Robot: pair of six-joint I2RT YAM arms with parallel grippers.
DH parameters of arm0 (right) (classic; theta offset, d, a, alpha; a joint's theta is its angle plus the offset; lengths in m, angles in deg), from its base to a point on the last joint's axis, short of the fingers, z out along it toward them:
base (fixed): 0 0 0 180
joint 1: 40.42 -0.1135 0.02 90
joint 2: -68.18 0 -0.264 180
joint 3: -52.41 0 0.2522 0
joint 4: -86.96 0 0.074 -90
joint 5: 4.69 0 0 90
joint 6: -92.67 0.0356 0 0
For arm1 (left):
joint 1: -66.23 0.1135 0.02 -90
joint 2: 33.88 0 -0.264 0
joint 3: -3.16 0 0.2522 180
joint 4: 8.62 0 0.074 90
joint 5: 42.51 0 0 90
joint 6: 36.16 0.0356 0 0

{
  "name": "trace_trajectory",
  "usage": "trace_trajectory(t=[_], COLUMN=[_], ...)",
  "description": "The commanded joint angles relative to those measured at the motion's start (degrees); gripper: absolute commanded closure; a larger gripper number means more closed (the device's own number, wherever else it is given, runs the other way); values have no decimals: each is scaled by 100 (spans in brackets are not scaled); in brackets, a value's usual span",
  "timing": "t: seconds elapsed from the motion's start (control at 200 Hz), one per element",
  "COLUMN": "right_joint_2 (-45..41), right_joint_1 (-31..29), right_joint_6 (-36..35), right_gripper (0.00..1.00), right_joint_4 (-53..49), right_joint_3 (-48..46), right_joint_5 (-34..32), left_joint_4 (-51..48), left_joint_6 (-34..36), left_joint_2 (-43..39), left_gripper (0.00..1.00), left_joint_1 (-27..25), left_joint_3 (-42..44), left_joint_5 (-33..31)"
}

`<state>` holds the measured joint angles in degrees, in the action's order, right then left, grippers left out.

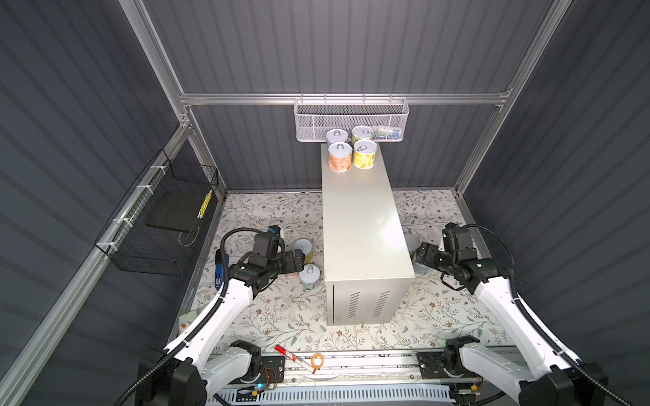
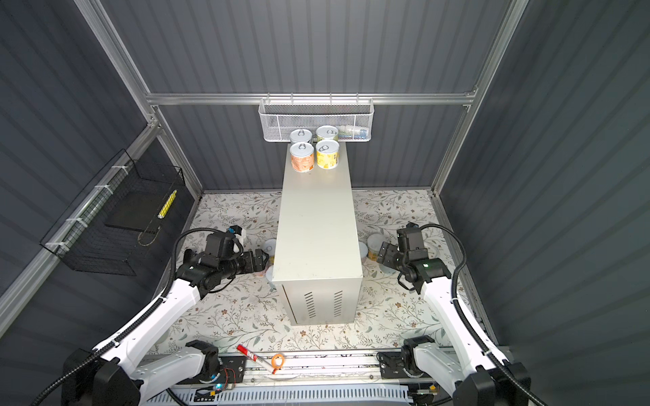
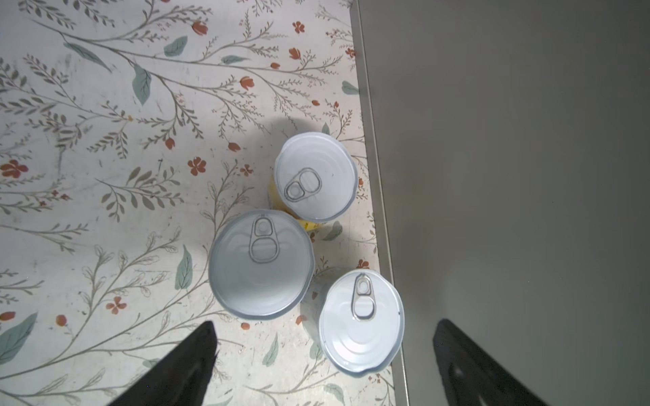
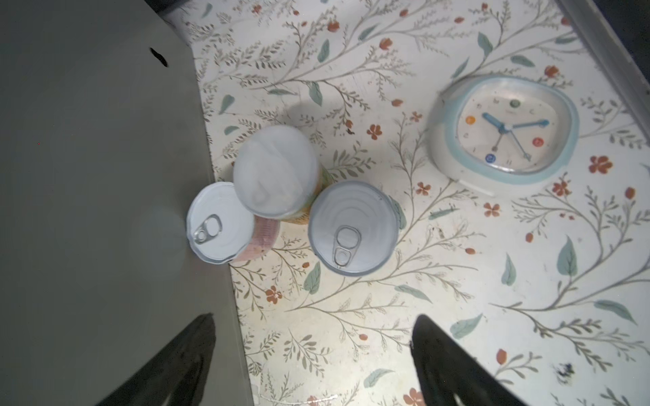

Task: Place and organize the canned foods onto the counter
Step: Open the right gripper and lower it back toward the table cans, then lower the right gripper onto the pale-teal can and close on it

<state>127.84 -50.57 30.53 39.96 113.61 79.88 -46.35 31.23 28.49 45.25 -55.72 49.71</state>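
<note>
Left gripper [image 3: 324,322], spread wide and empty, is held over three canned foods [image 3: 262,267] beside the counter [image 3: 510,175]; right gripper [image 4: 313,316], likewise spread, over three other cans [image 4: 353,228]. Four tins [image 1: 340,157] are stood far ahead on the counter.

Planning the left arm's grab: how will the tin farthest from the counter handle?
The tin looks rigid metal, so probably won't crush. Being round, it may slip when squeezed. Upright, but a push could knock the yellow tin beside it.

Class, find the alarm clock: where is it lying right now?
In the right wrist view the clock lies face up on the floral surface, on the robot's right of the counter, apart from the three cans clustered beside it.
</note>
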Motion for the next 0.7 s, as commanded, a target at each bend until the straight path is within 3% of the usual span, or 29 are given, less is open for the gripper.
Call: trace_trajectory(t=[0.0,0.185,0.695], right_joint_2=[364,1055,2042], right_joint_1=[4,15,309], right_joint_6=[-16,-212,-518], right_gripper=[12,11,11], right_joint_4=[38,318,1064], right_joint_3=[-120,-260,-103], right_joint_5=[-439,-634,-227], left_joint_4=[302,402,547], left_joint_6=[-123,-121,-56], left_joint_2=[9,211,328], left_gripper=[3,3,3], left_joint_1=[-41,-39,-37], left_joint_3=[9,-93,-115], left_joint_5=[208,282,200])
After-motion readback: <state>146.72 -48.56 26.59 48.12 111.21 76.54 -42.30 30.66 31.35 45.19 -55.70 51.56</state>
